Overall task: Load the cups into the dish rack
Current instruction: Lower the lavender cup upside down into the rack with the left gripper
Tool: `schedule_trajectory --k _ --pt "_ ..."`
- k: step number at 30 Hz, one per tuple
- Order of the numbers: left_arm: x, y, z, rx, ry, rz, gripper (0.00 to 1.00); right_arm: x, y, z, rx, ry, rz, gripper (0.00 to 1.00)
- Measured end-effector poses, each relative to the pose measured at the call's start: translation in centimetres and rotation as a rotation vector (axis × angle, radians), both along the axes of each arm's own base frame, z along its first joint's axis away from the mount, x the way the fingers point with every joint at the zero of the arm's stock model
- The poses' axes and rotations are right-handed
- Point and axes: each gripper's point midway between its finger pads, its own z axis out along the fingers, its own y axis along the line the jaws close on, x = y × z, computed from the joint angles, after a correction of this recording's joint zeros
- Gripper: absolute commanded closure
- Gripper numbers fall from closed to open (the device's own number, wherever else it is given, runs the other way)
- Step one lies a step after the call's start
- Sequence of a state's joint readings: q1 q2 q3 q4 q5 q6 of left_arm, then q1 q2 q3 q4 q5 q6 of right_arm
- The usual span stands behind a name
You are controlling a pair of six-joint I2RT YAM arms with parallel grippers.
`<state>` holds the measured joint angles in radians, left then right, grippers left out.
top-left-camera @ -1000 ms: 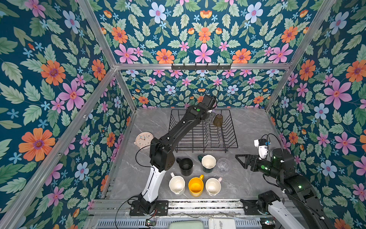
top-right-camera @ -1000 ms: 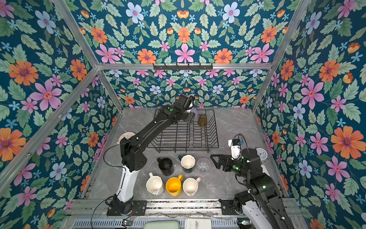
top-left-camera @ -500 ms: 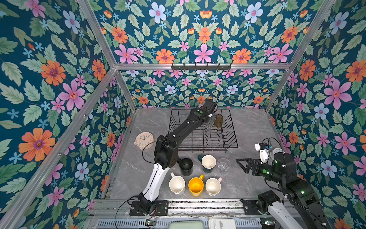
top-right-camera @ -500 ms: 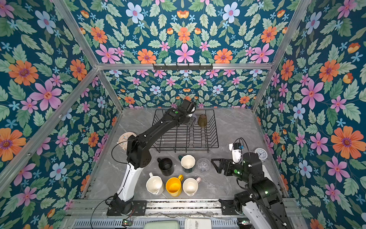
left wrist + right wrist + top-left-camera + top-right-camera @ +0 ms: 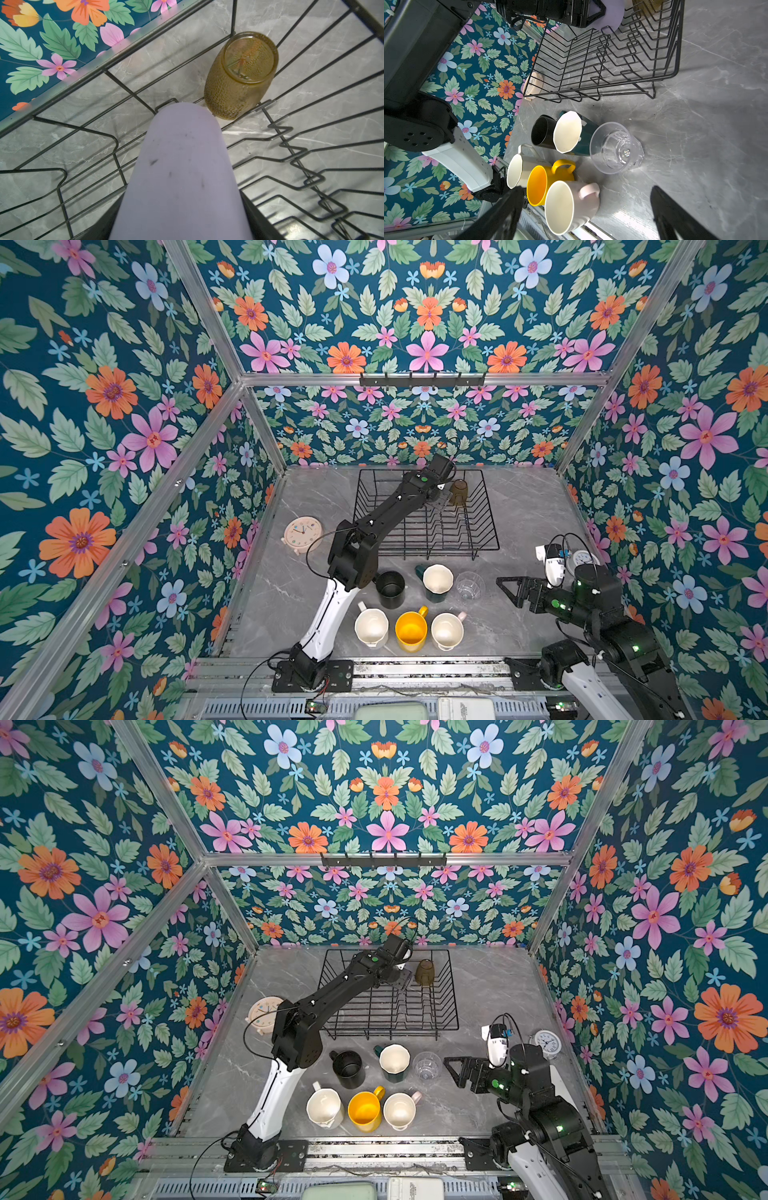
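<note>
Overview from both top views: the dish rack [image 5: 440, 549] sits at the far middle of the grey marble surface [image 5: 532, 510]. The olive-brown tumbler [image 5: 458, 492] stands on end inside the rack, in its far right part. The left arm [image 5: 386, 506] reaches over the rack, and the left end effector [image 5: 444, 497] is just beside that tumbler. Six cups stand on the surface in front of the rack. Far row: black mug [image 5: 390, 588], dark-green mug [image 5: 436, 581], clear glass [image 5: 469, 585]. Near row: white mug [image 5: 371, 627], yellow mug [image 5: 410, 630], pale-pink mug [image 5: 446, 630]. The right end effector [image 5: 505, 591] hovers just right of the clear glass, jaws wide apart and empty. A pink clock [image 5: 302, 533] lies left of the rack; a white clock [image 5: 584, 560] stands by the right wall.

Left wrist view: the lilac tumbler [image 5: 182, 176] is clamped between the dark fingers [image 5: 259, 224] of the left end effector, over the rack's wire floor. Its far end lies just beside the olive-brown tumbler; contact cannot be told.

Right wrist view: the right end effector's fingers [image 5: 500, 212] stand wide apart with nothing gripped. The six cups lie ahead, the pale-pink mug nearest. The lilac tumbler is above the rack's prongs [image 5: 618, 52].
</note>
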<state>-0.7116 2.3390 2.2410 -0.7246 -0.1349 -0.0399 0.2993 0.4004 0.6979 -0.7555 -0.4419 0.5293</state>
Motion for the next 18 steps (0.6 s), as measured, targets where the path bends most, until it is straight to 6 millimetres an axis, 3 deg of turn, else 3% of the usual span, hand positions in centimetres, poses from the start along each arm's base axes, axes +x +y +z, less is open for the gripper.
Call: schedule_trajectory --k 2,6,9,18 --pt "0.1 -0.1 -0.2 -0.003 -0.001 0.003 0.85 0.0 0.0 -0.1 0.001 0.004 -0.001 0.05" --pt "0.3 -0.2 -0.8 -0.005 0.0 0.006 0.48 0.0 0.0 -0.3 0.005 0.015 -0.005 0.05" --pt "0.4 -0.3 -1.0 -0.009 -0.003 0.006 0.33 0.1 0.0 -0.3 0.006 0.018 -0.007 0.05" --pt "0.7 -0.1 -0.7 -0.023 -0.035 0.024 0.15 0.2 0.1 -0.4 0.006 0.027 -0.008 0.05"
